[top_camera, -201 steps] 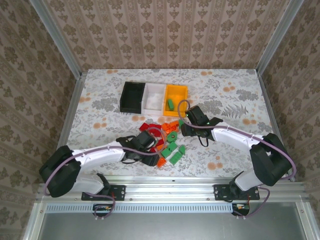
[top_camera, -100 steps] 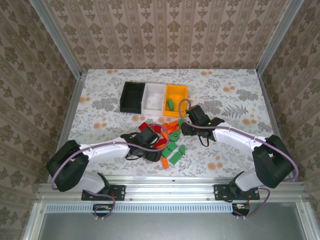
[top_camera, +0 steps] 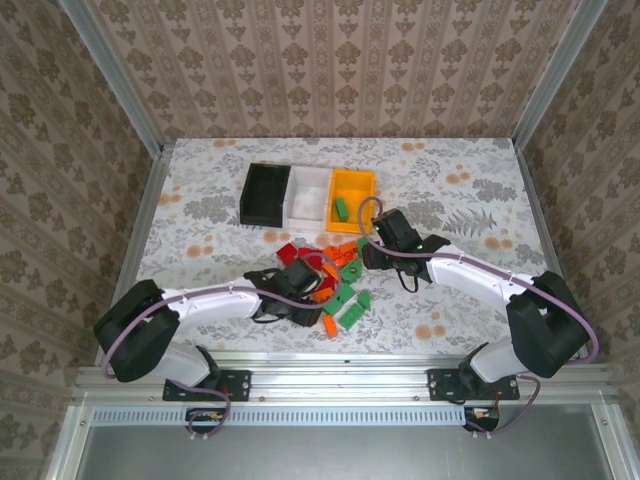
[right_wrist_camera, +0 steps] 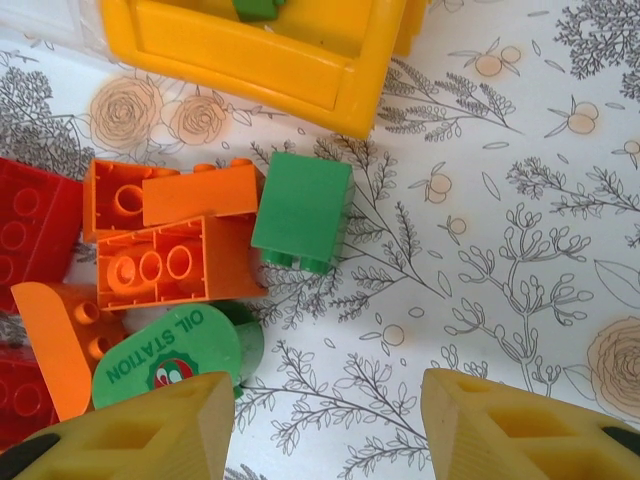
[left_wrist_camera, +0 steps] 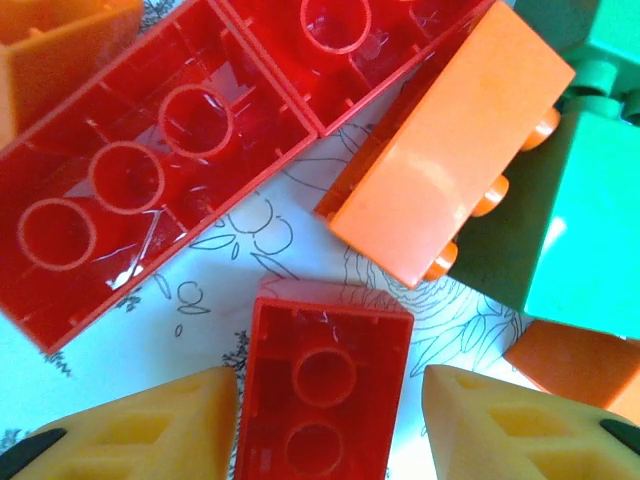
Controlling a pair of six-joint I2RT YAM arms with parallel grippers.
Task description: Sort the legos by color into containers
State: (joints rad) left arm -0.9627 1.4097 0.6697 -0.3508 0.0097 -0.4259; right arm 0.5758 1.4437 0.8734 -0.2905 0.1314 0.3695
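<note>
**Left arm has a red one lined up**

Biggest thing first: the flower-print table [top_camera: 200,190]. At its far side is a row of three joined open plastic bins: black bin [top_camera: 262,196], white bin [top_camera: 308,198] and yellow-orange bin [top_camera: 353,174]. One green brick [top_camera: 341,208] sits in the yellow-orange one.

On the near side of the bins, between the two arms, is the loose pile of red, orange and green plastic bricks [top_camera: 335,272]. The left gripper [left_wrist_camera: 330,425] is over its near-left part and the right gripper [right_wrist_camera: 328,420] is at its right edge.

The bit that matters is the small red two-stud plastic brick [left_wrist_camera: 322,385]. It lies hollow side up right between the left fingers, with its long axis running along them, so they'd close across its short width. The fingers stand apart, one on each side, with a sliver of tablecloth showing by the right one, so I'd say it's not clamped yet.

The right gripper's fingers are wide apart with nothing between them. A square green plastic brick [right_wrist_camera: 302,212] lies ahead of them, just beside the yellow-orange bin. I reckon the left arm owns this grab.
</note>
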